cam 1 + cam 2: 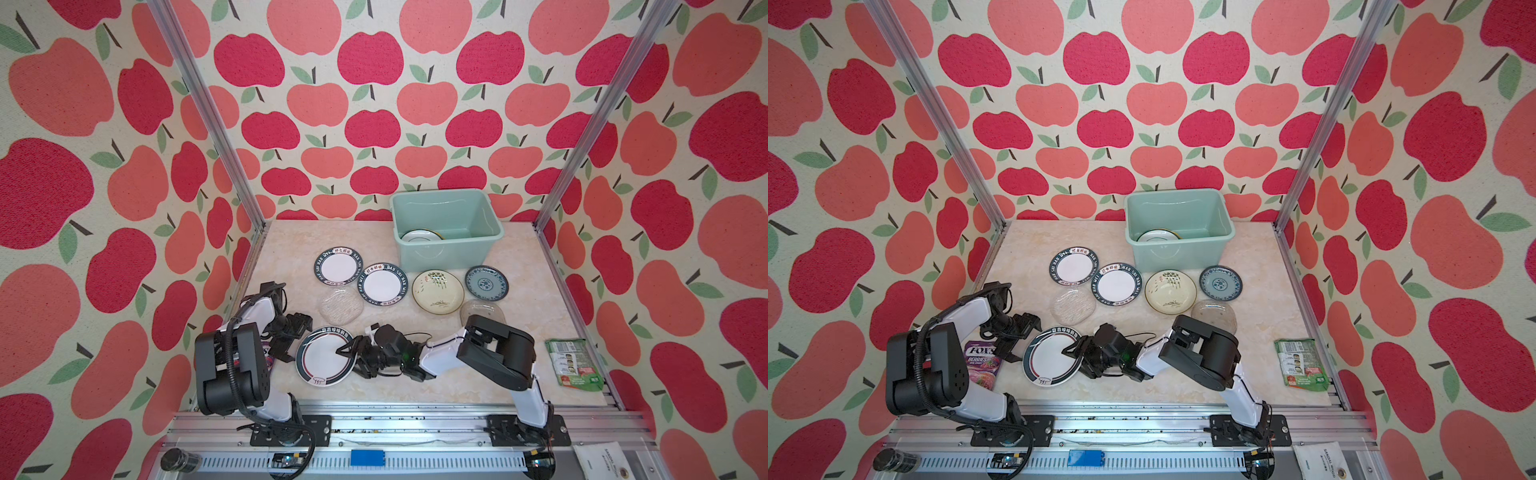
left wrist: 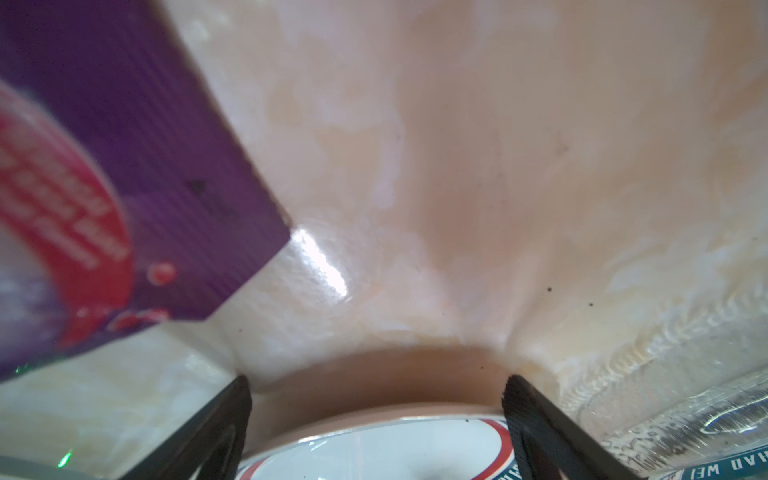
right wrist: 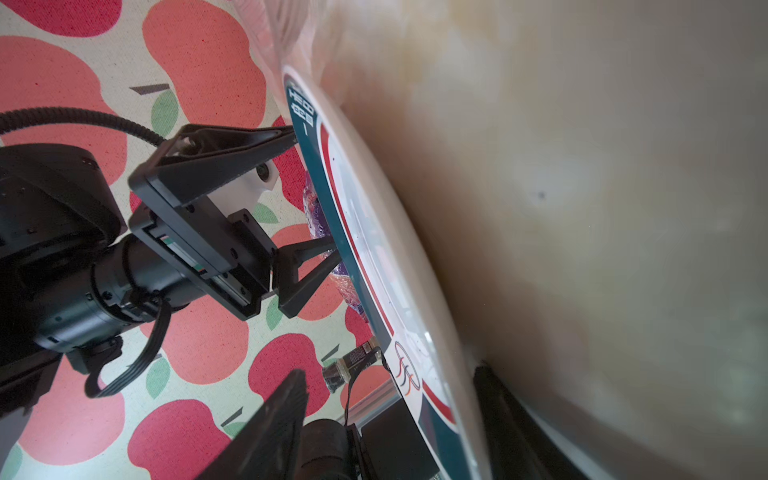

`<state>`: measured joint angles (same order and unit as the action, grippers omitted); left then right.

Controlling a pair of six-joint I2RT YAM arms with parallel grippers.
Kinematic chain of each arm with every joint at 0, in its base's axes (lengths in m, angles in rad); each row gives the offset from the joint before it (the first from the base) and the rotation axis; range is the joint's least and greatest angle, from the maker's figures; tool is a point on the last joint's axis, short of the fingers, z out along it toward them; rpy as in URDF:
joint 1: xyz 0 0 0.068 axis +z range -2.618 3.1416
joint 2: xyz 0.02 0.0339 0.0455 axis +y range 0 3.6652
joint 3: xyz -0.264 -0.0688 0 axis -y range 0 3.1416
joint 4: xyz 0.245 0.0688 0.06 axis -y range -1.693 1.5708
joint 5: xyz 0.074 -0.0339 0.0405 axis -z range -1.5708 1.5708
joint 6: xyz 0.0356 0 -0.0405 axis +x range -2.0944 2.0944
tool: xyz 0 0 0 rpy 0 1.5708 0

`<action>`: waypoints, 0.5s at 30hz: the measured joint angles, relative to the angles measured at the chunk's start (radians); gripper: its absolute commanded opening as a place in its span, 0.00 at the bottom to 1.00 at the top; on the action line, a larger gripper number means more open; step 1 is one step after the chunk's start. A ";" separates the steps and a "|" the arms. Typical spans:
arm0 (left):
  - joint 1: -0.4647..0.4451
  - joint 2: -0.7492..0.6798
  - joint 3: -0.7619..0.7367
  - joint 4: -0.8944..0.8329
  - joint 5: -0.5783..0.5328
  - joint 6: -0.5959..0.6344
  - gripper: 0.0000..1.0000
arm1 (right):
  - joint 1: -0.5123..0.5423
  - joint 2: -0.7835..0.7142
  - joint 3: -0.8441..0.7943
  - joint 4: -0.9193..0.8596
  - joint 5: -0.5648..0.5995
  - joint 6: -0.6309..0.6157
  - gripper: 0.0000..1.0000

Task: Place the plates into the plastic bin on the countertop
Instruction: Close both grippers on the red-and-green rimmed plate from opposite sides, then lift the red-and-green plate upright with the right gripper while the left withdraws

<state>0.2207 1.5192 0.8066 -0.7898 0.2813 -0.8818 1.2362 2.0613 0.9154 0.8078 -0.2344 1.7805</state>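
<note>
Near the front-left corner of the beige marble-patterned tabletop (image 1: 415, 382), beside a flat purple snack packet (image 1: 982, 363), the left arm's fingers (image 1: 302, 325) stand spread wide and hold nothing. Their tips sit against, or just beside, the left rim of the round white plate with a dark, red-lined rim and a small emblem (image 1: 322, 359), which lies at the front between the two arms.

At its right rim the right arm's fingers (image 1: 344, 348) straddle the edge, one above the face and one below. The right wrist view shows a gap over the plate, so they are partly open and not yet clamped.

The step in hand looks like securing this plate. Next, I judge, those fingers must pinch the rim firmly, lift, and carry it back to the pale mint-green rectangular plastic bin (image 1: 449, 253) at the rear, right of centre, where one white plate (image 1: 419, 236) already lies. The emblem plate looks rigid, glossy and shallow, so a thin pinch may well slip.
</note>
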 measured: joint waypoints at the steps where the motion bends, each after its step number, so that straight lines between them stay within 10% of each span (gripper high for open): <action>1: 0.000 0.000 0.000 0.000 0.000 0.000 0.97 | 0.000 0.000 0.000 -0.006 -0.003 0.001 0.51; 15: 0.000 -0.074 -0.036 -0.001 -0.002 0.000 0.97 | 0.000 0.000 0.031 -0.103 -0.028 0.003 0.18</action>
<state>0.2207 1.4448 0.7704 -0.7906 0.2798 -0.8818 1.2362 2.0609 0.9466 0.7044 -0.2626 1.7832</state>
